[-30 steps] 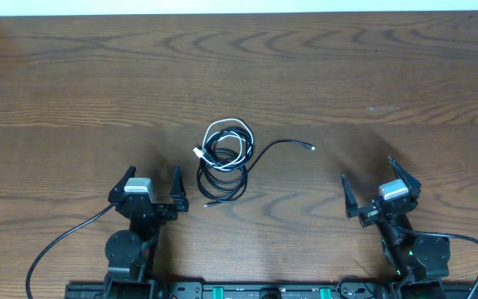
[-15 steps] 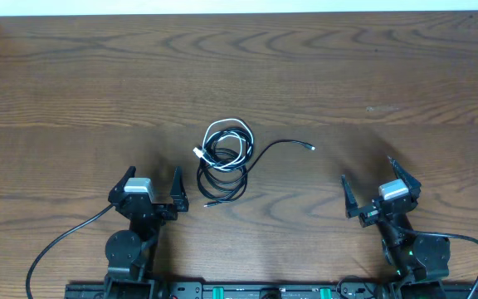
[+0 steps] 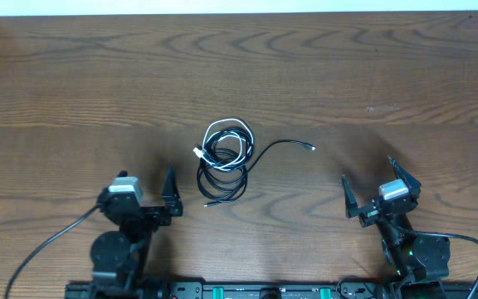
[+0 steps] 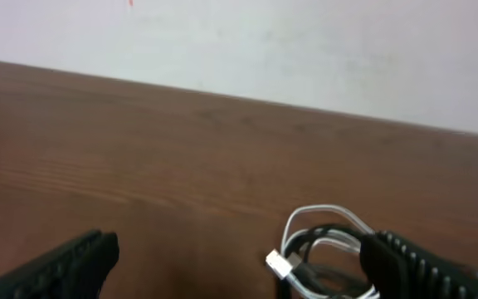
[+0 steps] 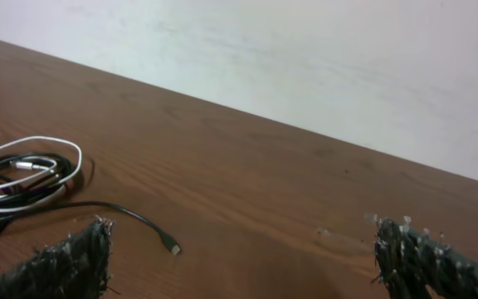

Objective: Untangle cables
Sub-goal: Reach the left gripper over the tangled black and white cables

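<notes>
Cables are seen in one tangled heap at the table's middle: one white cord among black ones (count unclear). Two pincers, left gripper and right gripper, are spread wide, empty, at the table's near edge.

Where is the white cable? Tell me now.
Overhead view: the white cable lies coiled mid-table, tangled with the black cables, forward and right of the left gripper.
</notes>
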`<state>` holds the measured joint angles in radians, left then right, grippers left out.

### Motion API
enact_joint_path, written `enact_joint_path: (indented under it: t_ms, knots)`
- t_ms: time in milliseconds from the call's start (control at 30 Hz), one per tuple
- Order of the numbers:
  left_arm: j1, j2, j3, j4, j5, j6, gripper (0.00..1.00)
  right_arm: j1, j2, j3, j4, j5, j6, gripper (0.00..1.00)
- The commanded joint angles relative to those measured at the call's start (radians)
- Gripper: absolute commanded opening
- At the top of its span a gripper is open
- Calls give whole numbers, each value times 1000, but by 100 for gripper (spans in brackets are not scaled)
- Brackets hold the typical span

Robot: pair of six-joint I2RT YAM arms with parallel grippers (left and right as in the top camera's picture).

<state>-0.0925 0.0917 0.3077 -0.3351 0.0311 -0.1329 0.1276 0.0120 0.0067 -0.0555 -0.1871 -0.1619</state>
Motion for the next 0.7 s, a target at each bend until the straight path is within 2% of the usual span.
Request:
enact_joint_path:
  t_ms: [0, 200, 367, 533, 667]
  knots:
    - [3, 116, 197, -106, 49, -45, 98, 4, -5, -1, -5, 1, 11, 99]
    - [2, 429, 593, -417, 165, -45, 98, 4, -5, -1, -5, 1, 11, 99]
    - [2, 708, 897, -681, 199, -45, 98, 4, -5, -1, -5, 0, 11, 99]
    - [2, 901, 1012, -816, 229, -45, 98, 4, -5, -1, -5, 1, 11, 99]
    - [2, 1040, 1017, -785, 317, -45, 98, 4, -5, -1, -5, 0, 11, 99]
